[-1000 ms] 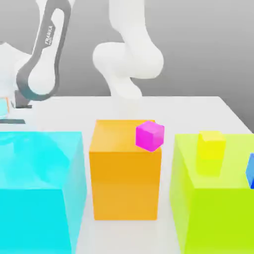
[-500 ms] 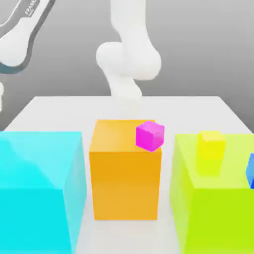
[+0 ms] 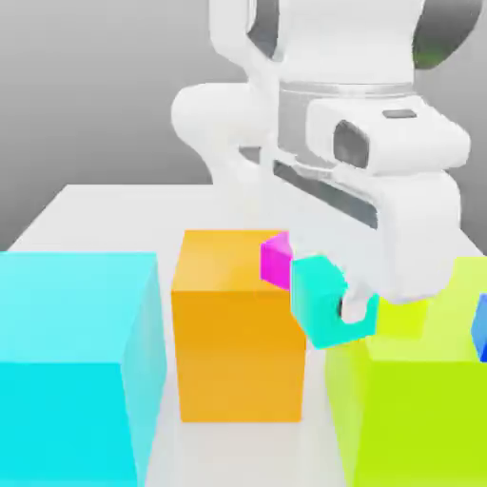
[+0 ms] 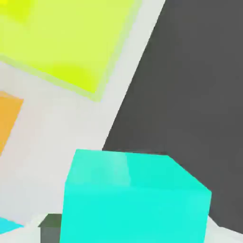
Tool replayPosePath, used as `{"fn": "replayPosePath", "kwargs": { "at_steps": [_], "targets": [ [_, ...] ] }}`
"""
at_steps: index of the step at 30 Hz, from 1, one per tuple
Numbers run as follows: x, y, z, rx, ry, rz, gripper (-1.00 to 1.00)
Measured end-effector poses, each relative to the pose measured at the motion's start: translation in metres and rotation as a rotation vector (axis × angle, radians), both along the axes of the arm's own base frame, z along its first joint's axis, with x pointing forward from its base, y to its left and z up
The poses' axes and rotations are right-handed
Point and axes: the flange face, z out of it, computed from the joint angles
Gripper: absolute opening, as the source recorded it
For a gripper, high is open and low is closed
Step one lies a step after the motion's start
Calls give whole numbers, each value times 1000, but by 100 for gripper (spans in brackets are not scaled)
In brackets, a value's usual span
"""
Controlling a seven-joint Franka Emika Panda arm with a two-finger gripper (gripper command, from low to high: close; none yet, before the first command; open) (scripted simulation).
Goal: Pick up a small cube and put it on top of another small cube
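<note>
The small glossy teal-cyan cube [image 3: 321,300] hangs in the air, pinched in the gripper [image 3: 350,306], clear of every block so it can travel freely. At its ten o'clock in the exterior view, the small magenta cube [image 3: 275,261] rests on the tall orange block [image 3: 238,323], perhaps the stacking target. At three o'clock a small yellow cube [image 3: 404,319] sits on the big lime-green block [image 3: 409,409]. The huge cyan block [image 3: 76,366] stands at nine o'clock on the white counter [image 3: 105,204].
</note>
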Motion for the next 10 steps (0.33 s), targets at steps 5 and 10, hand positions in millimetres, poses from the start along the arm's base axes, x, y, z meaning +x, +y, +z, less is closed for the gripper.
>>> {"fn": "replayPosePath", "kwargs": {
  "at_steps": [5,10],
  "targets": [
    [-55,129,0,-11,38,374,-100],
    [-33,89,-39,-10,40,299,100]
  ]
}}
